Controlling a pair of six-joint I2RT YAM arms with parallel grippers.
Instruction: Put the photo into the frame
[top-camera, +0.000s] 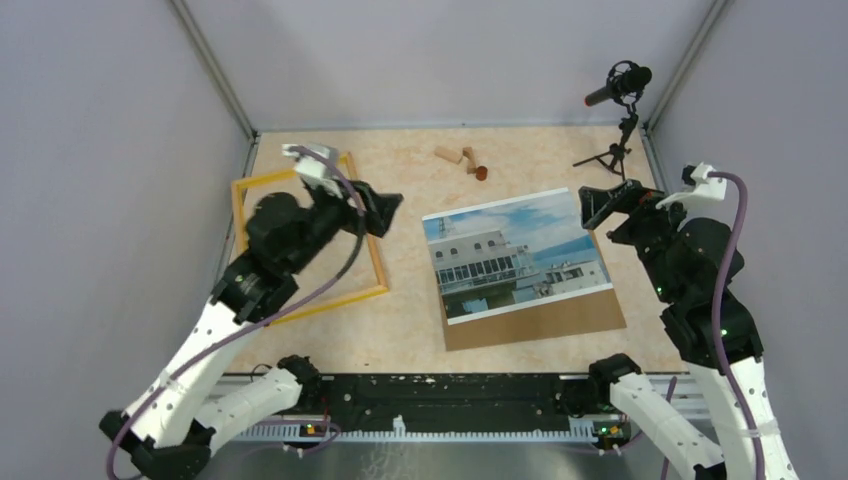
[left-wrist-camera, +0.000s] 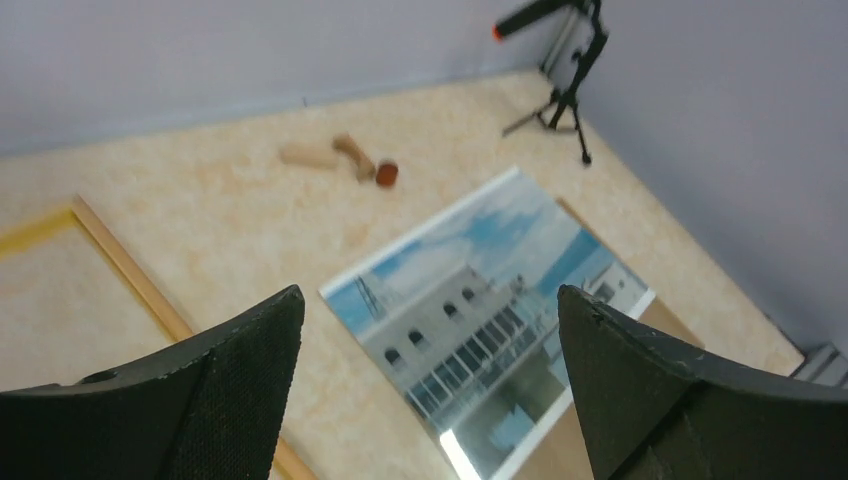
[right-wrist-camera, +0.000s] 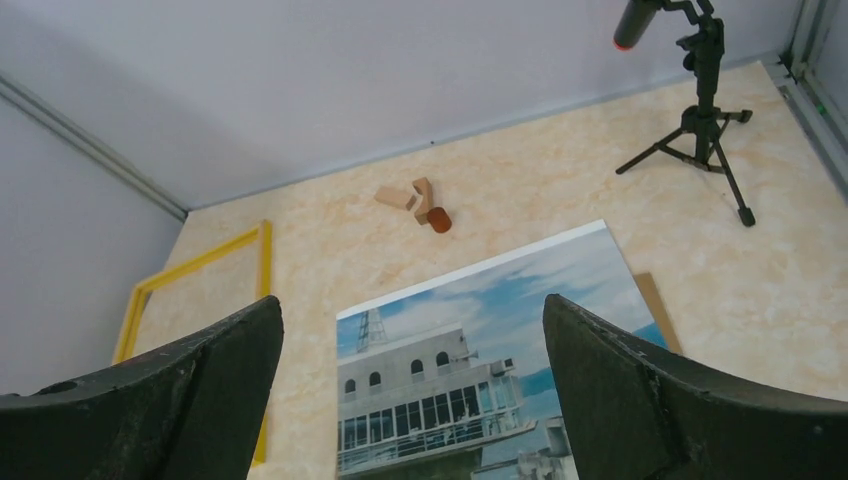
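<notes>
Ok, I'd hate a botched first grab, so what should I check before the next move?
1. Left end effector open and empty: ok.
2. Right end effector open and empty: ok.
3. Photo flat on the board, nothing on it: ok.
4. Frame opening free: cannot tell, the left arm hides part of it.
5. Photo in frame: not ok, they lie apart.
6. Wooden pieces away from photo and frame: ok.
</notes>
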